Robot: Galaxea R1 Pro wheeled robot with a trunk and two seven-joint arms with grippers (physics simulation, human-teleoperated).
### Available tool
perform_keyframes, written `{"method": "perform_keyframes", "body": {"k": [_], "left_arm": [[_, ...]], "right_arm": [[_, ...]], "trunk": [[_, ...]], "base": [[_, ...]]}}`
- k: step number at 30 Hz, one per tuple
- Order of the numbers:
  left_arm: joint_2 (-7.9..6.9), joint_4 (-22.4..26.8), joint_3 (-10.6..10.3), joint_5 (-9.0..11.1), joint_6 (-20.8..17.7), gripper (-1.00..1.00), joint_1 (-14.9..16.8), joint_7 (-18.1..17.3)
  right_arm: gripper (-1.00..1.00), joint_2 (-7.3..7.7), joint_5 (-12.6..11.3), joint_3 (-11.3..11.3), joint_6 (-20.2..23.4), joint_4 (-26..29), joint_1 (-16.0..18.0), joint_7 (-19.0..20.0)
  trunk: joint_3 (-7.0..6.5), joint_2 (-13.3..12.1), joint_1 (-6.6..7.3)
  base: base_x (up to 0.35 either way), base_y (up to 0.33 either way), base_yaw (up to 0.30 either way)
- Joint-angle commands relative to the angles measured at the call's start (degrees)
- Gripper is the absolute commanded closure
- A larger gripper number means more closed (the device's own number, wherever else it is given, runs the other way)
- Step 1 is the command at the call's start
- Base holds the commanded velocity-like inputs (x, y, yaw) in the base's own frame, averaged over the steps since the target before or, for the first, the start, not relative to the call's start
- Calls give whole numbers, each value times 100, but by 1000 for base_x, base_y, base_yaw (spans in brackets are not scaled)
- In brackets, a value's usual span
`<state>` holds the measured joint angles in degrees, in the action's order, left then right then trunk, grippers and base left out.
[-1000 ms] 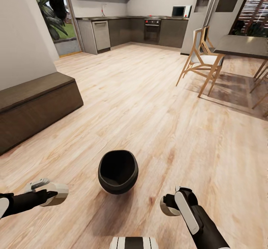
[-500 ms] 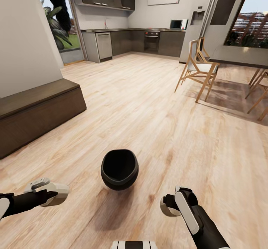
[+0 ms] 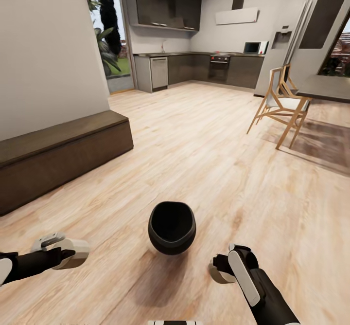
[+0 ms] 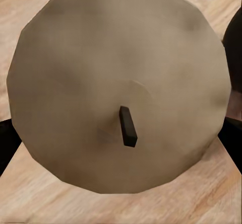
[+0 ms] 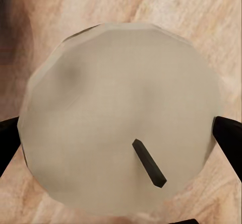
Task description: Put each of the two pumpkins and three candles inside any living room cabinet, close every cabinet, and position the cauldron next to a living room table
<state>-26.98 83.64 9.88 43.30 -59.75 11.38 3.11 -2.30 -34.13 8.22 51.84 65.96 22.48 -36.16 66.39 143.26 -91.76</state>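
Two candles are held: one candle [image 4: 118, 90] is clamped in the left tool [image 3: 68, 253], the other candle [image 5: 121, 116] in the right tool [image 3: 221, 269], wicks facing the wrist cameras. The cauldron [image 3: 172, 227] is seen on the wood floor [image 3: 204, 159] between both arms, mouth open. The cabinet [image 3: 58, 154] is seen shut, along the wall left of it.

Each candle sits between its hand's fingers – cabinet [image 3: 58, 154] cut off at the picture's edge

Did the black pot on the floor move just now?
No, it looks not. The camera turned: the cauldron and the cabinet both slid right together.
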Motion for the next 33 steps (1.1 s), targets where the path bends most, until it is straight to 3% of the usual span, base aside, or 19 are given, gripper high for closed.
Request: {"method": "perform_keyframes", "body": {"k": [1,17,33], "left_arm": [[0,3,-5,47,-25,100,4,32],[18,3,-33,47,-25,100,5,32],[28,3,-39,47,-25,100,5,32]], "right_arm": [[100,2,-57,5,11,5,2,-59],[100,2,-60,4,-34,7,2,-35],[100,-6,-67,8,2,4,2,-40]], "trunk": [[-16,0,3],[-307,-564,316],[-526,-1205,668]], "base": [[0,0,281],[0,0,44],[0,0,238]]}}
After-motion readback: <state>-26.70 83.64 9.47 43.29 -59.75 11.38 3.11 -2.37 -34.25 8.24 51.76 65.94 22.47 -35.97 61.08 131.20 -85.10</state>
